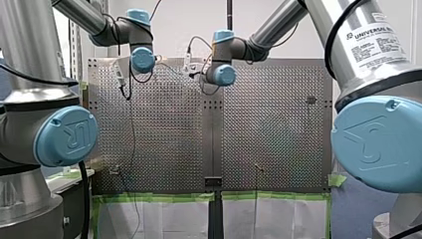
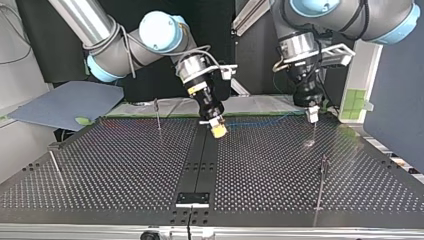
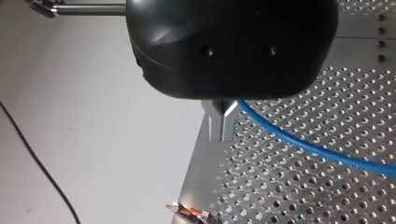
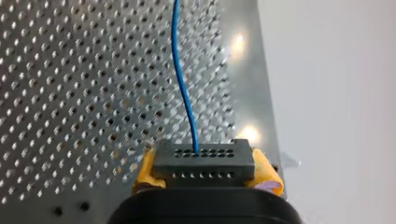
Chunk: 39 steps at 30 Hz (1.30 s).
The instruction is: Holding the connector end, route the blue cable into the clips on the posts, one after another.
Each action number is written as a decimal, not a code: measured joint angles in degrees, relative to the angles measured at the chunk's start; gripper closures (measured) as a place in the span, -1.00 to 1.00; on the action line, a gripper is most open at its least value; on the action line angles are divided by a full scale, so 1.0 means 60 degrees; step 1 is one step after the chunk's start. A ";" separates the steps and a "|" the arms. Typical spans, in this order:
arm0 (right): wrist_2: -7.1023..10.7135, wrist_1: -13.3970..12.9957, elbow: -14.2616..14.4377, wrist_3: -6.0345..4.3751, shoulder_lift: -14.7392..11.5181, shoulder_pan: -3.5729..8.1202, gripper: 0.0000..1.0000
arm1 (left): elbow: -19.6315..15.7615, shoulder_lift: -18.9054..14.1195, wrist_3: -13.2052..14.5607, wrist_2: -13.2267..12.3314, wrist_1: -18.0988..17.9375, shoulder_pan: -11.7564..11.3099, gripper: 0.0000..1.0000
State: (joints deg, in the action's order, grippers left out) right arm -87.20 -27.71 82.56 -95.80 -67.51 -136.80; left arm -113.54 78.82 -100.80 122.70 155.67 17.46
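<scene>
Right wrist view: the connector (image 4: pixel 204 161) was seen clamped between the yellow pads of my right gripper (image 4: pixel 205 169), the blue cable (image 4: pixel 183 84) running out ahead over the table (image 4: pixel 70 93). My left gripper (image 3: pixel 222 123) was closed on the cable further along. Both arms were angled down near the top view's far edge. No clip looked threaded yet, so a careful carry to the nearest post (image 2: pixel 323 172) was called for.

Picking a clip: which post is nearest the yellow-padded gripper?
The top view's post at the far edge, left of my right gripper; the others stand farther.
</scene>
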 joint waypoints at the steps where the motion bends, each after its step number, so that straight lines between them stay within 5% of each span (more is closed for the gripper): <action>1: -0.0003 0.0007 -0.0036 -0.0002 0.0006 -0.0028 1.00 | 0.0091 0.0070 0.0016 -0.0040 0.0094 -0.0041 1.00; 12: -0.0054 0.0186 -0.0556 -0.0045 0.0465 -0.0281 1.00 | 0.0709 -0.0013 0.0055 -0.0233 0.0951 -0.0524 1.00; 27: -0.0058 0.0643 -0.1841 -0.0193 0.1326 -0.0542 1.00 | 0.0908 0.0268 0.0465 -0.1498 0.2196 -0.1827 1.00; 39: -0.0143 0.1278 -0.2833 -0.0194 0.1685 -0.0817 1.00 | 0.1512 0.0515 0.0253 -0.2436 0.2284 -0.2735 1.00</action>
State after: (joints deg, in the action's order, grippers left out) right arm -88.06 -20.04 65.57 -96.96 -57.40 -141.70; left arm -104.47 81.91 -99.28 108.08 169.37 1.05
